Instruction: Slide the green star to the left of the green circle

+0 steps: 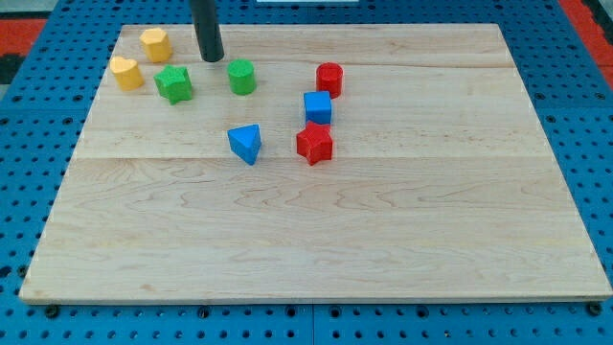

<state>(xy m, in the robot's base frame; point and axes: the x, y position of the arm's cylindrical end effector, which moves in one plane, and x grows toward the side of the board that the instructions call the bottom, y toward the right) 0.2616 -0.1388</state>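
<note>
The green star (174,83) lies near the view's top left of the wooden board (316,230). The green circle (241,77) sits to its right, with a gap between them. My tip (212,57) touches the board just above that gap, slightly nearer the green circle, and touches neither block.
A yellow hexagon (156,44) and a yellow heart (125,72) lie left of the star. A red cylinder (329,79), a blue cube (318,107), a red star (314,144) and a blue triangle (246,144) lie to the right and below.
</note>
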